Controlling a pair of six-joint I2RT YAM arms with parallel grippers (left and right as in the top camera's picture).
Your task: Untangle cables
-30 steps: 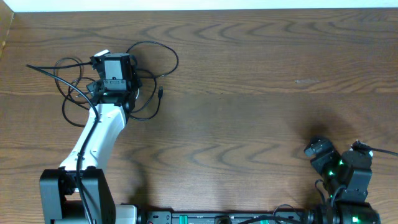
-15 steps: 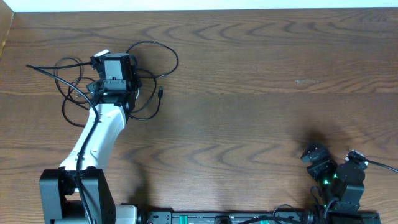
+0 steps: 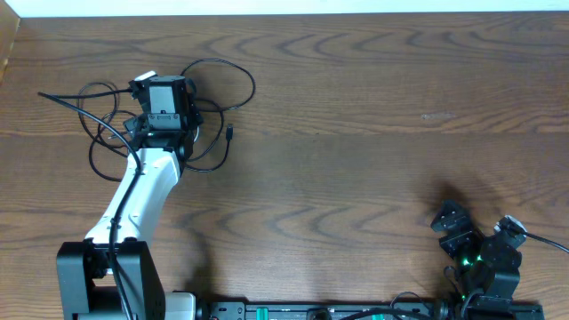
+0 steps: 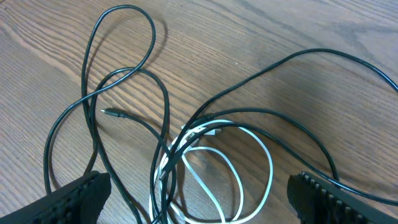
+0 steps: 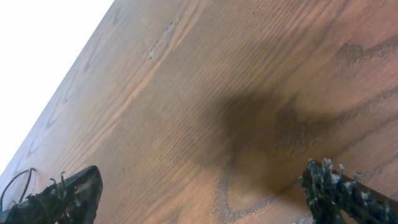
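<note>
The black cable (image 4: pixel 166 106) and white cable (image 4: pixel 272 169) lie knotted together near the counter's (image 3: pixel 356 107) far left corner, the white loops caught among the black. My left claw (image 4: pixel 199 180) hangs over the knot, fingers wide apart, holding nothing. I judge this is the first pick: next I drop onto one free strand. My right claw (image 5: pixel 200 177) — spread, empty — sits by the near right corner. No container in sight.

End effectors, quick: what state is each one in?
Left end effector: open above the cables, holding nothing.
Right end effector: open over the table, holding nothing.
</note>
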